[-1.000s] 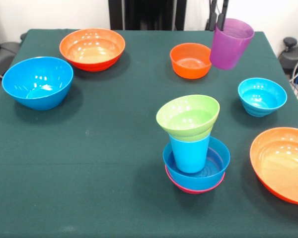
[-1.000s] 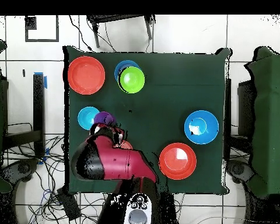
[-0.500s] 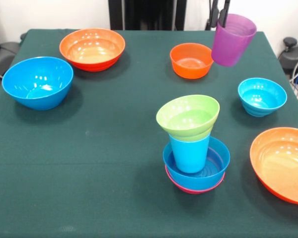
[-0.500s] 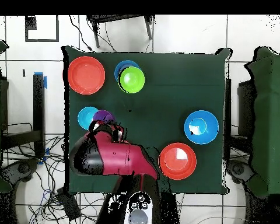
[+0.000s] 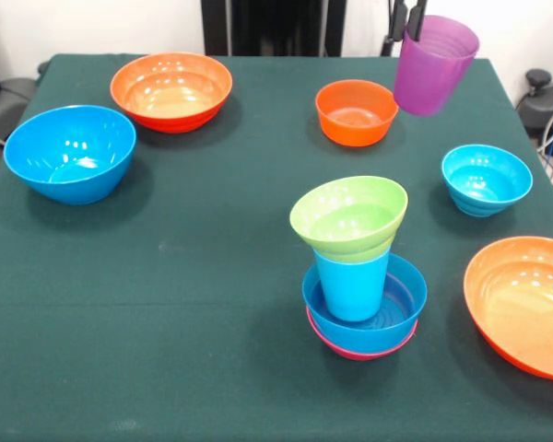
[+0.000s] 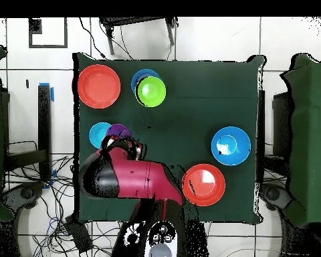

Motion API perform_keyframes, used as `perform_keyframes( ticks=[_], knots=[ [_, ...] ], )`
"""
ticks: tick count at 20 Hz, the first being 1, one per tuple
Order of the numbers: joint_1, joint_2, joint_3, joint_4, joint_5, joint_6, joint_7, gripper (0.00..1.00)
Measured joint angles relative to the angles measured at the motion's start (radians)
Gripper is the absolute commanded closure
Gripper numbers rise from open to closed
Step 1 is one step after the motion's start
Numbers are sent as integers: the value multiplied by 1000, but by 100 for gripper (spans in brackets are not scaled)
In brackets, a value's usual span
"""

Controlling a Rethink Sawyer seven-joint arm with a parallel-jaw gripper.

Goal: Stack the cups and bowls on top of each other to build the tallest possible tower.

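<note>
Front view: the gripper (image 5: 412, 20) is rising at the top edge, its dark fingers (image 5: 416, 18) closed over the near rim of the purple cup (image 5: 433, 64), which hangs tilted above the table (image 5: 166, 276) at its far right. Below and left of the cup sits a small orange bowl (image 5: 354, 111); nearer the camera, a small cyan bowl (image 5: 486, 179). The tower (image 5: 359, 276) stands mid-table: pink bowl (image 5: 355, 350) at the base, blue bowl (image 5: 396, 313) in it, light blue cup (image 5: 352, 285) upright inside, green bowl (image 5: 348, 217) tilted on top. A large orange bowl (image 5: 525, 304) lies at the right edge, well apart. A second large orange bowl (image 5: 171, 89) and a large blue bowl (image 5: 70, 152) occupy the far left. Overhead view: the red arm (image 6: 130, 181) covers the small orange bowl; the purple cup (image 6: 119, 132) shows just beside the cyan bowl (image 6: 98, 135).
</note>
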Motion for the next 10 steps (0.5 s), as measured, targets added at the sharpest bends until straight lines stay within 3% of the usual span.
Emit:
perform_keyframes(
  ticks=[10],
  knots=[
    [-16,-21,6,-51,-1,71,0,100]
  ],
)
